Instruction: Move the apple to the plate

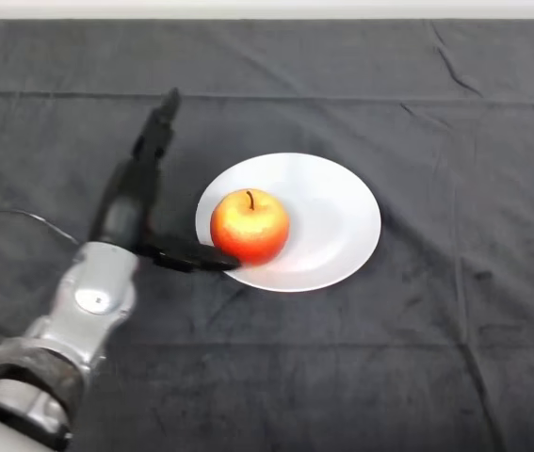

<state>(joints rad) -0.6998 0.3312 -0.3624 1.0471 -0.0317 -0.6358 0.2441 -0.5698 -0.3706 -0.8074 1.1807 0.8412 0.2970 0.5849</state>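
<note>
Apple (250,227) sat upright on the white plate (342,221), stem up, on the plate's left half near the left rim. Red-orange skin with a yellow patch on top. Plate lay flat on the desk (417,358), which was covered by a dark wrinkled cloth, roughly mid-frame.

Left hand (135,202) was just left of the plate, over the cloth. It was open: the fingers (158,127) were straight and pointed away from the robot, toward the far edge of the desk, well clear of the apple. The thumb (196,256) stuck out sideways to the right, low, reaching the plate's left rim at the apple's lower left side. Thumb tip looked to be touching or just beside the apple's base; contact could not be told for certain. Nothing was curled round the fruit.

So the apple lay to the right of the hand, between the thumb and the plate's centre, not held. Silver-grey arm (92,297) came in from the lower left, forearm angled up toward the hand.
</note>
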